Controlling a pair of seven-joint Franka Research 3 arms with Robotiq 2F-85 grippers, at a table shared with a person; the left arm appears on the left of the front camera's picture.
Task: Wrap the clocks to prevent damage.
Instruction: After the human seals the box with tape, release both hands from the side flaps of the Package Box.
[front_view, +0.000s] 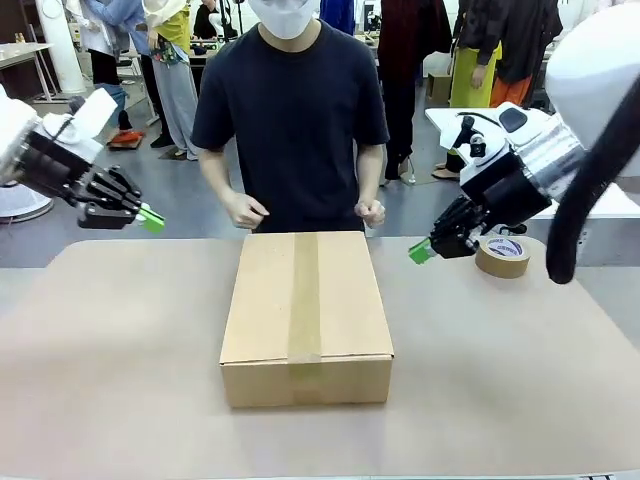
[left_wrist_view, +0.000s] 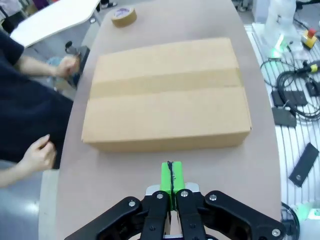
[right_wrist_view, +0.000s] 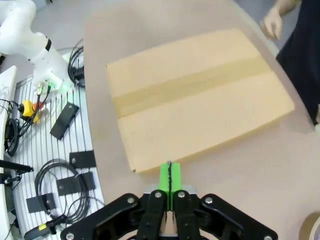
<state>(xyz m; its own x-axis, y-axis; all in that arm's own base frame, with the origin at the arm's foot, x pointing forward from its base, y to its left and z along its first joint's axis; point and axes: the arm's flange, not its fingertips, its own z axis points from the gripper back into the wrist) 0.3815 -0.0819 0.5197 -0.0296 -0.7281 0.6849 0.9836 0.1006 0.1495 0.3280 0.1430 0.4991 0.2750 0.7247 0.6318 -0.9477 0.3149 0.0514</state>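
**Already sealed: taped box in the middle, both grippers pinched shut and empty**

Plainly, the cardboard box (front_view: 306, 316) sits flat at the middle of the brown-covered table (front_view: 110, 380), its 2 top flaps closed and a strip of brown tape (front_view: 305, 295) running near to far along the seam. No clock is visible; if the clocks are inside, the lid hides them, so I judge the packing to be at or close to its end.

The left gripper (front_view: 150, 219) hangs above the table's far left, its green pads pressed together with nothing between them. The right gripper (front_view: 420, 251) is likewise narrowed to nothing and empty, poised over the far right, just beside the tape roll (front_view: 503, 256), which lies flat on the table. Both arms are held off to the sides, likely to leave the box free for the person's hands (front_view: 245, 211), which hover loosely curled just beyond its far edge.

There is open table on every side of the box: broad bare strips left and right, and a wide band toward the near edge. The tape roll is the only other item on the surface, well apart from the box. In the left wrist view, cables (left_wrist_view: 295, 85) lie off the table's near side, clear of any reach across the top.
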